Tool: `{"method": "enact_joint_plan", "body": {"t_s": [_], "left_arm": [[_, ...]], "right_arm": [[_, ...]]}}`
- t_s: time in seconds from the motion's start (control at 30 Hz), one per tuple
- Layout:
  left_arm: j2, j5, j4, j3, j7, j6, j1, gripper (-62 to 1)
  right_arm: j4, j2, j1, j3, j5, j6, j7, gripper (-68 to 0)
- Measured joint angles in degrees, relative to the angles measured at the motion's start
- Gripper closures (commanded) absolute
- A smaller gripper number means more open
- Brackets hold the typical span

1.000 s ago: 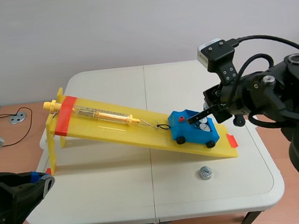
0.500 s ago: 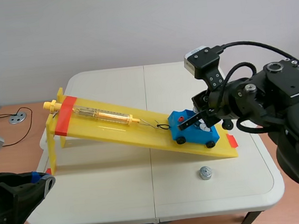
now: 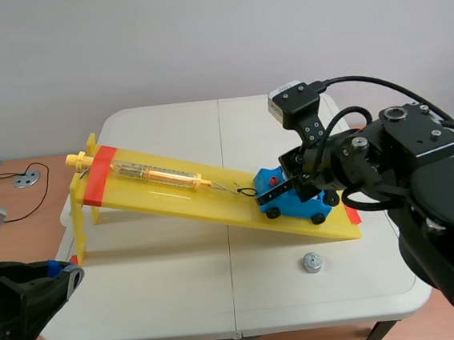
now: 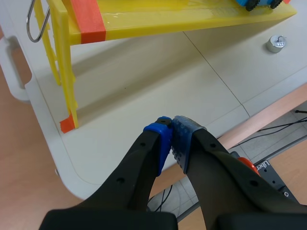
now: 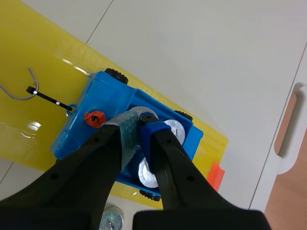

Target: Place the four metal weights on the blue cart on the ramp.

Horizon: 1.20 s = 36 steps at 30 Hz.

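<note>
**Third weight over cart, one left outside**

Right jaws narrow, pinching a small silver metal weight (image 5: pixel 142 113) just above the bed of the blue plastic toy cart (image 5: pixel 76 132). The cart sits low on the sloped yellow plastic ramp (image 3: pixel 173 193). Two more silver discs (image 5: pixel 172 130) lie in the bed. Last loose weight (image 3: pixel 312 263) is on the white surface (image 3: pixel 183 295), near the ramp foot. Left jaws closed on nothing, at the surface's near edge.

Risk: a sideways nudge on release could roll the cart or slip its thin black tether (image 5: pixel 50 99). The disc could also land tilted on the others.

Only the right wrist view shows the bed's contents. In the scene view the arm hides them.
</note>
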State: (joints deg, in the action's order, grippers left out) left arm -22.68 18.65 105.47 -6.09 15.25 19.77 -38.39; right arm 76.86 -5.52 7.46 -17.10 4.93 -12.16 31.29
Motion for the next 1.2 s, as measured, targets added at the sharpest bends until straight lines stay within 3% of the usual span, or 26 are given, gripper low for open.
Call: {"method": "enact_joint_plan", "body": {"t_s": [0.17,0.4,0.53,0.67,0.97,1.2], "left_arm": [[0.0,0.0,0.0,0.0,0.0,0.0,0.0,-4.0],[0.0,0.0,0.0,0.0,0.0,0.0,0.0,-4.0],[0.0,0.0,0.0,0.0,0.0,0.0,0.0,-4.0],[0.0,0.0,0.0,0.0,0.0,0.0,0.0,-4.0],[0.0,0.0,0.0,0.0,0.0,0.0,0.0,-4.0],[0.0,0.0,0.0,0.0,0.0,0.0,0.0,-4.0]], "right_arm": [[0.0,0.0,0.2,0.0,0.0,0.0,-0.4,-19.2],[0.0,0.0,0.5,0.0,0.0,0.0,-1.2,-27.7],[1.7,-0.4,0.3,0.5,1.4,-0.1,1.2,-28.3],[7.8,-2.5,-0.8,2.3,4.8,-0.7,3.7,-28.3],[20.9,-11.9,-9.6,11.0,16.8,-5.1,6.8,-28.3],[28.1,-17.6,-19.2,19.1,23.0,-7.8,9.3,-28.3]]}}
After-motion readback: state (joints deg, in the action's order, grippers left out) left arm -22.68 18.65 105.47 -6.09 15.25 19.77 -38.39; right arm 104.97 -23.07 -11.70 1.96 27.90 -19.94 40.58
